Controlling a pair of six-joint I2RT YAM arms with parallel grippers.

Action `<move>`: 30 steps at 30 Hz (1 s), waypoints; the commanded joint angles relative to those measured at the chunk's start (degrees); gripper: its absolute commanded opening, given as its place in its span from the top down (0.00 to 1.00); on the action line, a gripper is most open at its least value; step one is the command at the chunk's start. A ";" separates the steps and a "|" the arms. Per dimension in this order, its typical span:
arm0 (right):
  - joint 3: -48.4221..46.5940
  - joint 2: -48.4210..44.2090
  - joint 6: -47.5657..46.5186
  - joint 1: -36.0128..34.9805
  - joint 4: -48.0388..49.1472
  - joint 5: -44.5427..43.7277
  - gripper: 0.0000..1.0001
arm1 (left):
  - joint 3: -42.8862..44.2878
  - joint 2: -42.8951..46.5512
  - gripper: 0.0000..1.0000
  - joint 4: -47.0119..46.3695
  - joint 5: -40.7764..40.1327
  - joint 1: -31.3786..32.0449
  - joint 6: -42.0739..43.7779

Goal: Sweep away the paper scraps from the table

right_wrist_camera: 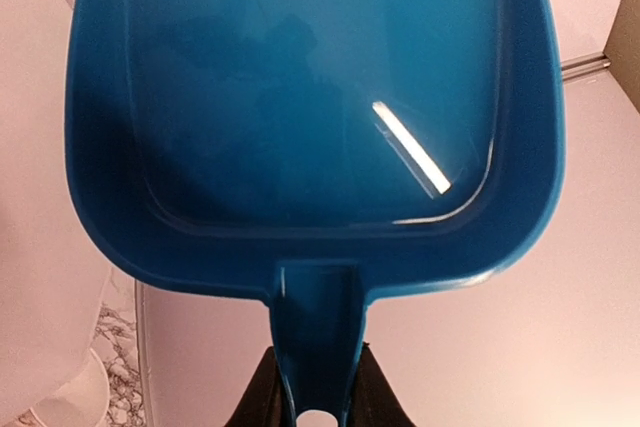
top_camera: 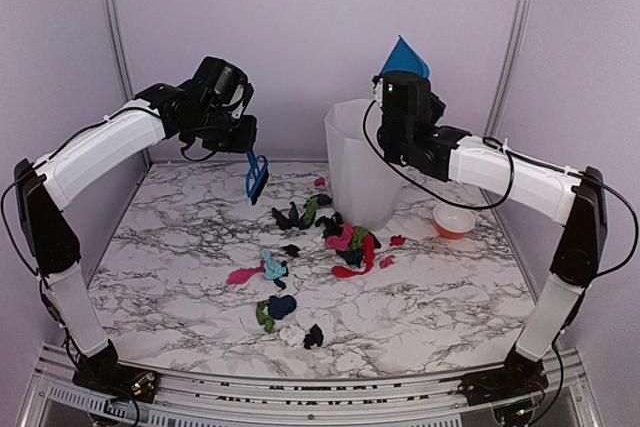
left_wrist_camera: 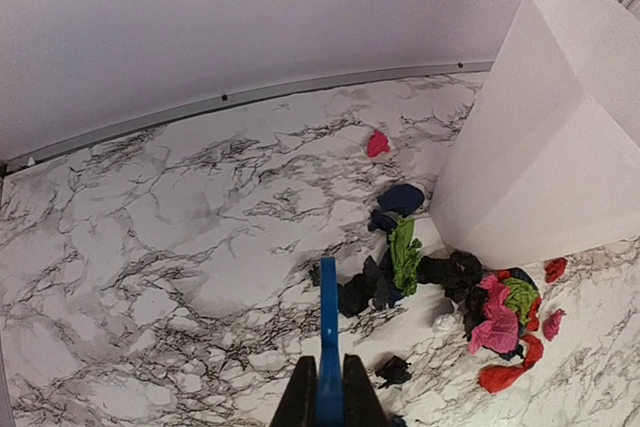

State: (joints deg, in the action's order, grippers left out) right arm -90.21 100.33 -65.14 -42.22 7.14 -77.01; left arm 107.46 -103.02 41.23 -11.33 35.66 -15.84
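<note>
Several paper scraps [top_camera: 345, 240] in black, pink, red, green and light blue lie scattered on the marble table [top_camera: 180, 237], most of them just in front of the white bin. My left gripper [top_camera: 243, 139] is shut on a blue brush [top_camera: 257, 178] that hangs above the table, left of the scraps. In the left wrist view the brush [left_wrist_camera: 328, 332] stands edge-on between the fingers [left_wrist_camera: 298, 399], with paper scraps [left_wrist_camera: 404, 257] beyond it. My right gripper [top_camera: 398, 90] is raised over the bin, shut on the handle of a blue dustpan [top_camera: 405, 57]. The dustpan [right_wrist_camera: 300, 117] looks empty.
A tall white bin [top_camera: 362, 162] stands at the back centre-right, also seen at the right of the left wrist view [left_wrist_camera: 545, 137]. A small orange bowl [top_camera: 454, 220] sits right of it. Pinkish walls close the table at the back and sides.
</note>
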 commanded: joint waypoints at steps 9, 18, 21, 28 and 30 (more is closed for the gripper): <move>-14.94 -6.55 47.54 0.58 -48.67 29.05 1.00 | 2.40 -3.28 1.00 -11.94 7.14 -2.14 -8.25; -10.17 -13.47 57.46 0.93 -54.23 46.42 1.00 | 4.56 -12.91 1.00 -30.01 13.37 -5.87 -18.68; -9.04 -15.30 60.41 0.79 -56.69 50.17 1.00 | 7.36 -18.35 1.00 -35.93 13.06 -7.05 -23.27; -0.74 -22.49 67.36 -0.87 -57.90 57.17 1.00 | 17.97 -36.62 1.00 -46.56 10.68 -7.65 -39.75; 1.74 -24.37 69.80 -1.46 -58.68 57.46 1.00 | 23.49 -42.50 1.00 -47.34 9.56 -7.60 -43.81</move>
State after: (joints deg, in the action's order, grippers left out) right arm -91.55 79.81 -2.04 -42.41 -49.25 -23.66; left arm 123.42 -137.01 1.23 0.14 27.94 -48.03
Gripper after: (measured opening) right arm 0.172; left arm 0.054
